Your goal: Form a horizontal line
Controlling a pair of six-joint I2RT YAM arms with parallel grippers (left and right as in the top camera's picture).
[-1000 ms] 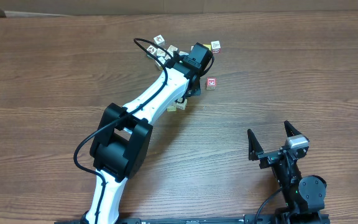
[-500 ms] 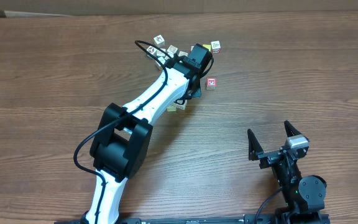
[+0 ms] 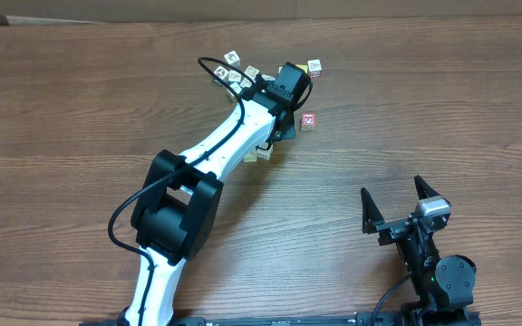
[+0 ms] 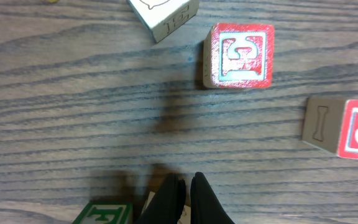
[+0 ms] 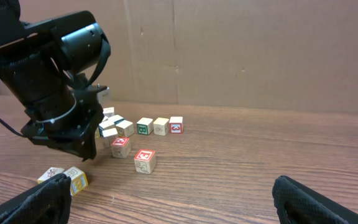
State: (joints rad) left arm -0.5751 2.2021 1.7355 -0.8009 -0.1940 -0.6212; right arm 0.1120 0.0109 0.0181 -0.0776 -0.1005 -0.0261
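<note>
The jaws of the left gripper are pressed together. Its two black fingertips meet with barely a slit between them and hold nothing. Just beside them, at the lower edge of the left wrist view, sits a green-marked wooden cube.

Beyond the tips lies the horizontal line, which is a loose, bent string of small wooden picture cubes and not a straight row. A cream wooden cube with a line drawing comes first. A red-faced wooden cube with a pale letter is near it but not touching. A whitish wooden cube with red trim lies well apart from that one and is turned askew.

From overhead, this group sits toward the far edge of the brown wood-grain tabletop, about midway along it and partly hidden under the white left arm. Two pale wooden cubes lie side by side against the arm's near side. A loose cluster of similar cubes lies closer to the far edge.

The right gripper is at the near edge toward the right corner, well apart from all the cubes. Its jaws are spread wide and hold nothing.
</note>
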